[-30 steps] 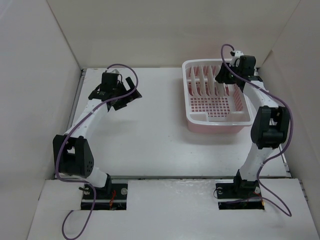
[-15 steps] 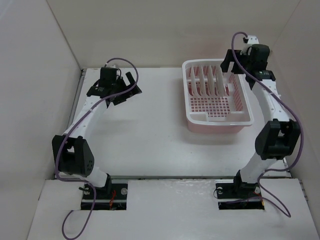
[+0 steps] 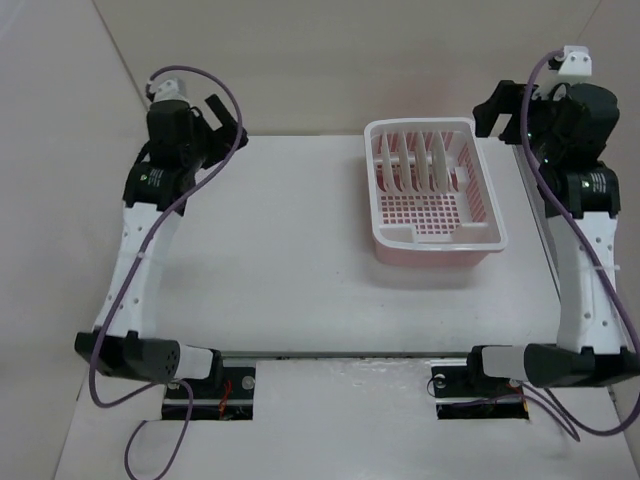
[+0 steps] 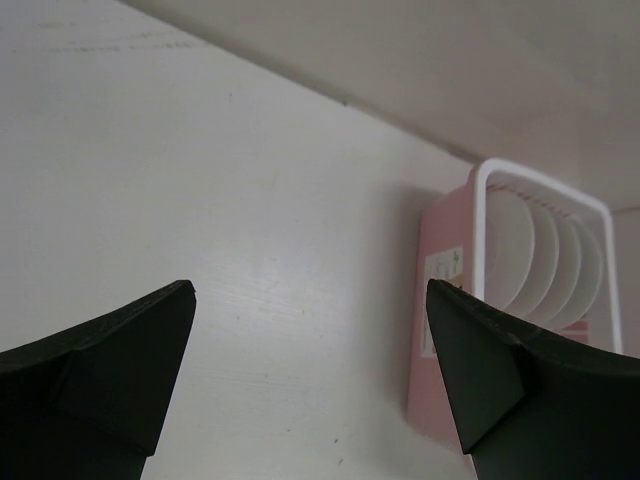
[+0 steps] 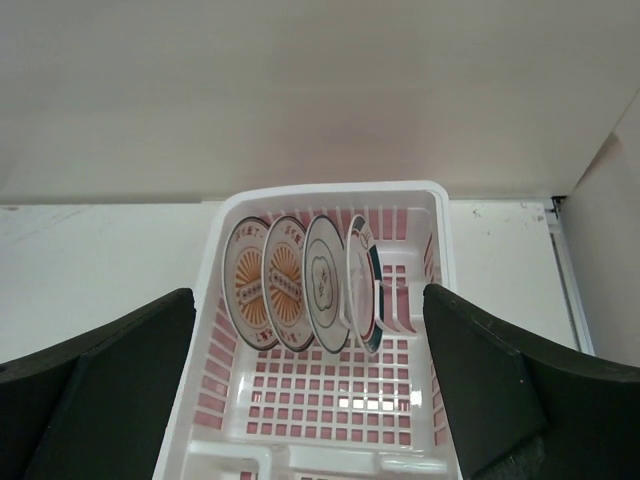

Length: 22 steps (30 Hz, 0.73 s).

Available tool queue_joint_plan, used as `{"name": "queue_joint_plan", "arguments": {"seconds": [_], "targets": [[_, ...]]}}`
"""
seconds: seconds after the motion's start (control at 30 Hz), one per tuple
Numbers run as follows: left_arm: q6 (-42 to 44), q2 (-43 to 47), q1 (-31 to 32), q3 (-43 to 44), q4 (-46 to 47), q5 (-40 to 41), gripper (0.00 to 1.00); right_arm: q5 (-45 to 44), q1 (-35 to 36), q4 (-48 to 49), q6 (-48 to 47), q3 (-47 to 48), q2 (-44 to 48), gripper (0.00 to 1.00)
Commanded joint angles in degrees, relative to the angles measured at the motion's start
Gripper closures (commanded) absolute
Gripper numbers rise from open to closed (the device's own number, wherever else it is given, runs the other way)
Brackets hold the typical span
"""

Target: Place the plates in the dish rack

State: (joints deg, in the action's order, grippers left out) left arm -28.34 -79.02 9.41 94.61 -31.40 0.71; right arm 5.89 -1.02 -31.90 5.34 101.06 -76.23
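The pale pink dish rack [image 3: 440, 243] stands at the table's far right. Several white plates [image 3: 415, 160] stand on edge between its tines. The right wrist view shows two with orange sunburst centres [image 5: 246, 285], one with a thin dark ring [image 5: 325, 282] and one with a dark green rim [image 5: 366, 283]. My right gripper [image 3: 505, 115] hangs high, right of the rack's far corner, open and empty, looking down into the rack [image 5: 330, 192]. My left gripper [image 3: 222, 122] is raised at the far left, open and empty. Its view shows the rack's side wall [image 4: 445, 330] and plates [image 4: 540, 255] far off.
White enclosure walls [image 3: 60, 150] stand close behind and beside both raised grippers. The arm bases [image 3: 210, 385] sit at the near edge. White tabletop [image 3: 280, 240] stretches left of the rack.
My right gripper opened, left a plate standing in the rack, then rose up and to the right. The left arm lifted and swung back to the far left, still open.
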Motion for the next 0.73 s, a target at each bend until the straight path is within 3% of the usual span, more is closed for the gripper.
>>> {"name": "queue_joint_plan", "arguments": {"seconds": [0.0, 0.17, 0.33, 0.7], "targets": [[-4.17, 7.92, -1.67, 1.37, -0.24, 3.5, 0.0, -3.96, 0.66, -3.7, 1.42, -2.35, 6.6, 0.0], [-7.52, 11.44, 0.42, 9.17, -5.95, 8.59, 0.0, -7.47, 0.66, -4.31, 1.42, -5.17, 14.34, 0.0], [-8.66, 13.55, 0.43, 9.19, -5.96, 7.9, 0.0, -10.28, 0.66, -5.71, 1.42, -8.59, 22.33, 0.0], [-8.14, 15.39, 0.96, 9.71, -6.48, 9.84, 0.0, -15.46, 0.66, -8.18, 1.42, -9.12, 25.95, 0.0]]}}
